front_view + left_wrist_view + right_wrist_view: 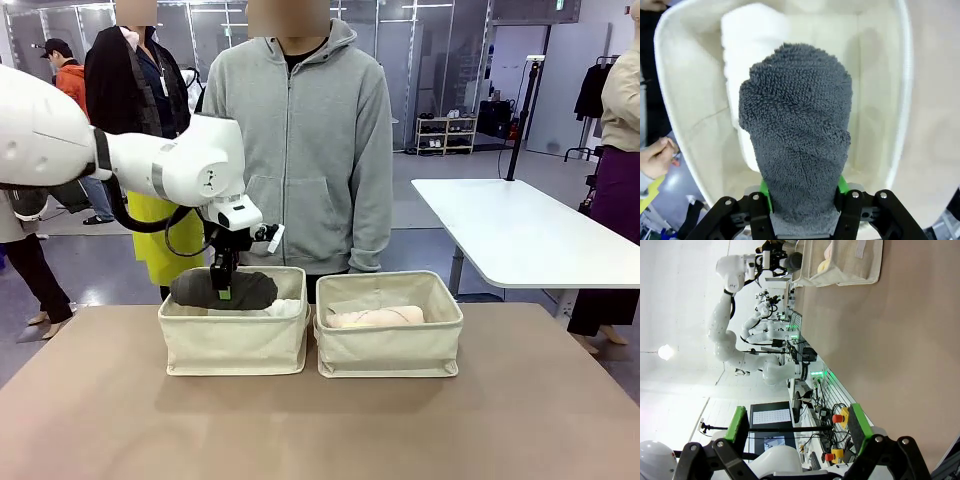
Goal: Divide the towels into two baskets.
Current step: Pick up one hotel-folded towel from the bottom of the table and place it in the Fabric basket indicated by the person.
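Grey towel [797, 145] clamped in left hand [802, 197] — above basket [680, 125].

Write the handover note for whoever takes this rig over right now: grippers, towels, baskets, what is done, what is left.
Left gripper: shut on the dark grey towel, holding it over the left basket, roll not yet released.
Right gripper: open, holding nothing, away from the baskets.
Left basket: white towel lies inside, beneath and beside the grey one.
Right basket: the pale pink towel lies inside, with a paler roll behind it, likely the yellow one; hard to tell.
Done: three towels appear placed.
Left: lower and release the grey towel into the left basket, then withdraw the arm.
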### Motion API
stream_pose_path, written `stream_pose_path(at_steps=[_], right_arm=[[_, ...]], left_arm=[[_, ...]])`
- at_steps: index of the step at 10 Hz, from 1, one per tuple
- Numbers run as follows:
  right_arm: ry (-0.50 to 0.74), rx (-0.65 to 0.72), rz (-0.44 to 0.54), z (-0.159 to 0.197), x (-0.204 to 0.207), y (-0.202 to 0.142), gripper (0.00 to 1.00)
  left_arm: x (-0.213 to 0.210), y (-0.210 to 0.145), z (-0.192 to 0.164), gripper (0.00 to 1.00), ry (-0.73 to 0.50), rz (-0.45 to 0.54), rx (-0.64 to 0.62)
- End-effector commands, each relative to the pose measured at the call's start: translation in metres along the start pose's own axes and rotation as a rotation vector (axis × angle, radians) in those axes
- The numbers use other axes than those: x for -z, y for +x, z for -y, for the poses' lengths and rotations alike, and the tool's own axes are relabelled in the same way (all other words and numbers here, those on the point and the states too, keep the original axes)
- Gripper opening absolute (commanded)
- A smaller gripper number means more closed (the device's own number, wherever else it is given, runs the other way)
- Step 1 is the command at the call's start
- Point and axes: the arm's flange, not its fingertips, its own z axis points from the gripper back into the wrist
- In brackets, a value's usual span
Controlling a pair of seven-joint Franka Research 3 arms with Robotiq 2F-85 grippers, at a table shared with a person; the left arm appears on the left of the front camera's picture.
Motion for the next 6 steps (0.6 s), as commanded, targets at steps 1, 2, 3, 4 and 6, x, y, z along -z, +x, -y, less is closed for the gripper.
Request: stream_pose_path(at_steps=[1, 2, 3, 4, 6], right_arm=[[-0.008, 0.005, -0.005, -0.004, 0.002, -0.003, 1.00], [-0.008, 0.005, -0.005, -0.004, 0.002, -0.003, 1.00], [-0.008, 0.005, -0.005, -0.004, 0.002, -0.003, 1.00], [-0.008, 0.005, -0.005, -0.004, 0.002, -0.003, 1.00], [-0.008, 0.005, -0.005, -0.004, 0.002, -0.003, 1.00]], left_arm=[[0.007, 0.008, -0.024, 0.51, -0.040, 0.018, 0.014], [0.022, 0.012, -0.030, 0.74, -0.064, 0.008, -0.002], [0.025, 0.013, -0.031, 0.89, -0.089, 0.026, -0.004], [0.024, 0.014, -0.029, 1.00, -0.093, 0.044, -0.001], [0.013, 0.015, -0.022, 1.00, -0.079, 0.046, -0.008]])
